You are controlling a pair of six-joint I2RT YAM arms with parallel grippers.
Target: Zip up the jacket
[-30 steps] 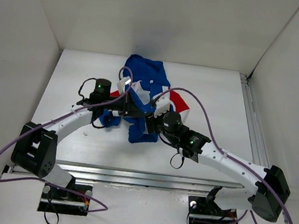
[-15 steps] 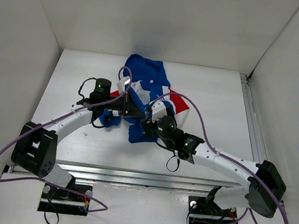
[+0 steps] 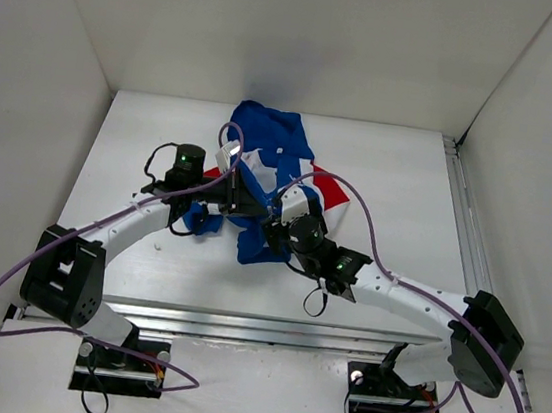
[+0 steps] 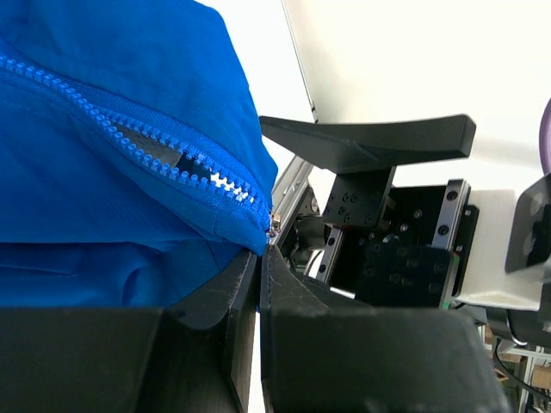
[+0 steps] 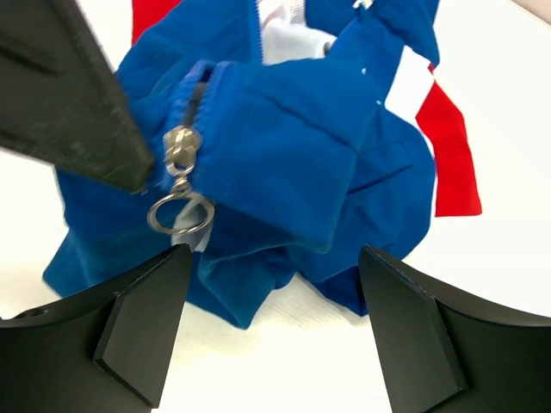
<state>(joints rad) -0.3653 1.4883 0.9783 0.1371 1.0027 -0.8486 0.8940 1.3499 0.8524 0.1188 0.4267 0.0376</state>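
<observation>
The blue jacket (image 3: 269, 140) with red and white panels lies crumpled mid-table. My left gripper (image 3: 248, 206) is shut on the jacket's lower hem at the bottom end of the zipper. In the left wrist view its jaws (image 4: 261, 258) pinch blue fabric (image 4: 103, 172) just below the partly open zipper teeth (image 4: 172, 146). My right gripper (image 3: 271, 228) is open, close beside the left one. In the right wrist view (image 5: 275, 258) the metal slider with its ring pull (image 5: 179, 211) hangs just ahead of the left fingertip (image 5: 146, 318), not held. The jacket (image 5: 293, 129) fills the space ahead.
White walls enclose the white table (image 3: 410, 183) on three sides. A metal rail (image 3: 462, 209) runs along the right edge. The left gripper's black finger (image 5: 69, 95) sits at the upper left of the right wrist view, touching the zipper end.
My right arm has moved left and closer to the zipper end held by the left gripper. The left arm and the jacket have stayed put.
</observation>
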